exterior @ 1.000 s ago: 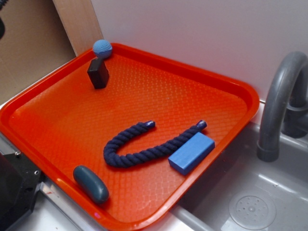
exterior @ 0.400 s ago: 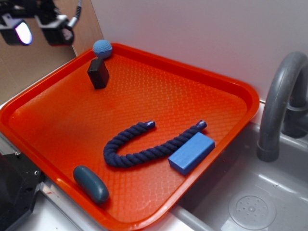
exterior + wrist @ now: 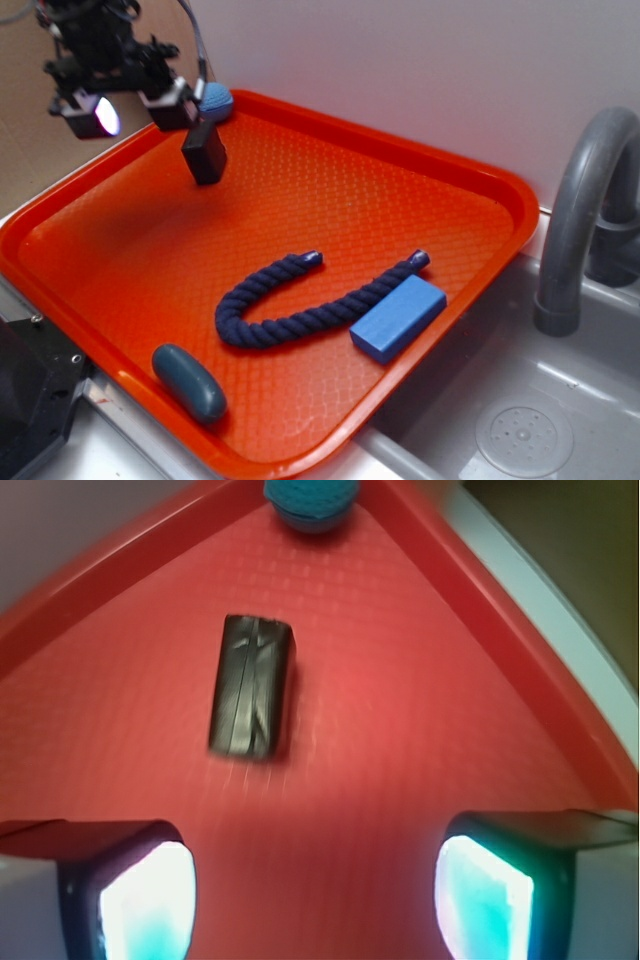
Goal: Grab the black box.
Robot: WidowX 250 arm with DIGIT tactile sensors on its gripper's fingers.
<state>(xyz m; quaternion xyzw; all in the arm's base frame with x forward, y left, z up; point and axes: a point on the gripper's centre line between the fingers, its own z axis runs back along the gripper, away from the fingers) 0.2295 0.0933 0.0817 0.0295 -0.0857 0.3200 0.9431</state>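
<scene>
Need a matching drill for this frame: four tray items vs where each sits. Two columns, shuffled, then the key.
Items:
1. small matte black box
2. light-blue ball
3. bright blue rectangular block
4. dark grey-blue oval pebble

Places on the orange tray:
A. near edge, beside the rope's bend
B. far corner, against the rim
C. just in front of the ball
D. sink-side edge, by the rope's end

Pairs: 1-C, 2-B, 3-D, 4-A

The black claw (image 3: pixel 130 108) has two glowing white-cyan fingertips (image 3: pixel 148 900) and grey cables above.

Matte black box (image 3: pixel 204 153), light-blue ball (image 3: pixel 311 500), orange-red dimpled tray (image 3: pixel 400 200), navy rope (image 3: pixel 290 305), bright blue block (image 3: pixel 398 318)
</scene>
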